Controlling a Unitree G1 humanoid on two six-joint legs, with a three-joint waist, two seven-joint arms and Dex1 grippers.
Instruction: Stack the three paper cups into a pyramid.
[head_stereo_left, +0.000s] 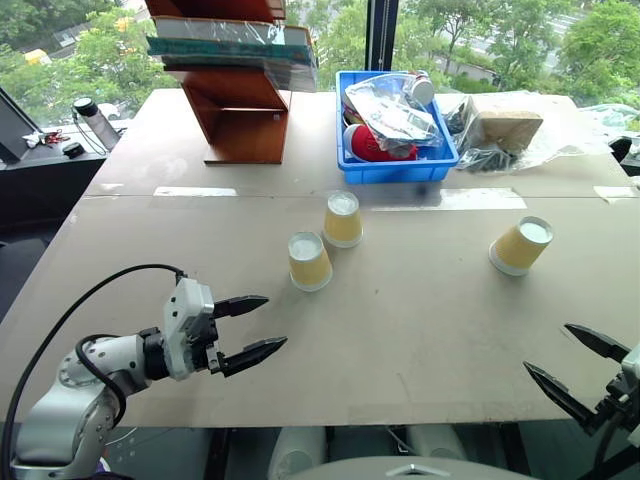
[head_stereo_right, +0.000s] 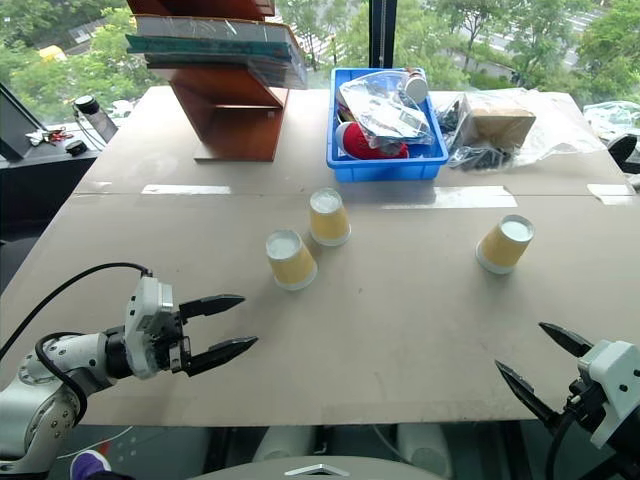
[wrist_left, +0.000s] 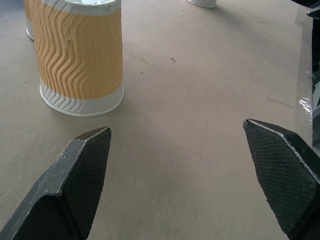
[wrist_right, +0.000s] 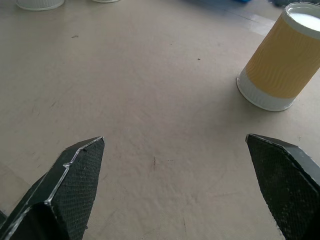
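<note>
Three paper cups stand upside down on the table, white bases up, each apart from the others. Two are near the middle: one cup in front and another cup just behind it. The third cup is off to the right, leaning a little. My left gripper hovers open and empty at the front left, pointing toward the nearest cup. My right gripper hangs open and empty at the front right, short of the right-hand cup.
At the back stand a wooden stand with books on it, a blue bin of packets and a plastic-wrapped box. A bottle sits beyond the table's left edge. Bare table lies between the cups.
</note>
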